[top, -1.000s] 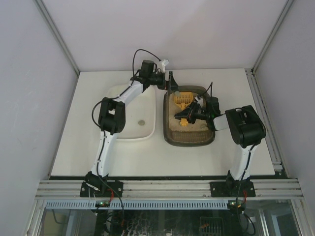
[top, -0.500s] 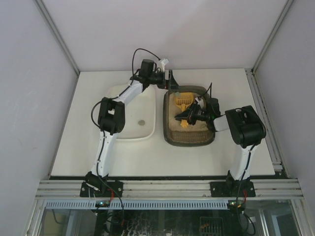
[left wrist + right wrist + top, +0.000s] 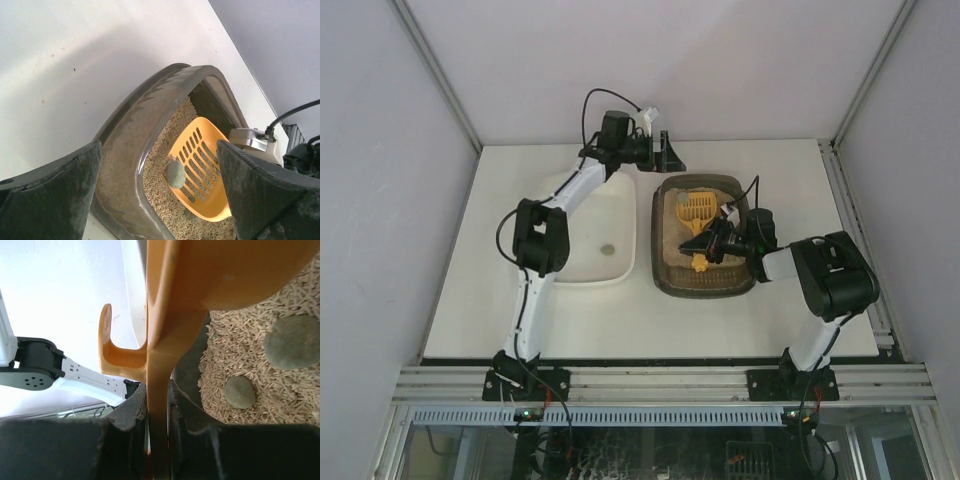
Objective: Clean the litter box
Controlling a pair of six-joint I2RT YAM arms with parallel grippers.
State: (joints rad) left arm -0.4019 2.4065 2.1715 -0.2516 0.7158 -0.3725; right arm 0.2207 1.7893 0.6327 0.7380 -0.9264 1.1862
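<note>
The litter box (image 3: 665, 268) is a dark tray of beige litter right of centre. My right gripper (image 3: 712, 243) is over it, shut on the handle of a yellow slotted scoop (image 3: 695, 207). In the right wrist view the handle (image 3: 159, 405) is pinched between the fingers, and two grey-green clumps (image 3: 294, 341) (image 3: 240, 392) lie on the litter. My left gripper (image 3: 667, 155) is open and empty, above the box's far left corner. In the left wrist view one clump (image 3: 175, 173) rests on the scoop (image 3: 205, 175), inside the box's rim (image 3: 125, 150).
A white tub (image 3: 582, 270) stands left of the litter box, not quite touching it, with a small grey round thing (image 3: 608, 250) on its bottom. White walls close in the table at the back and sides.
My left gripper has lifted away from the litter box's far left rim, toward the back. My right arm has drawn a little to the right and nearer, with the scoop.
</note>
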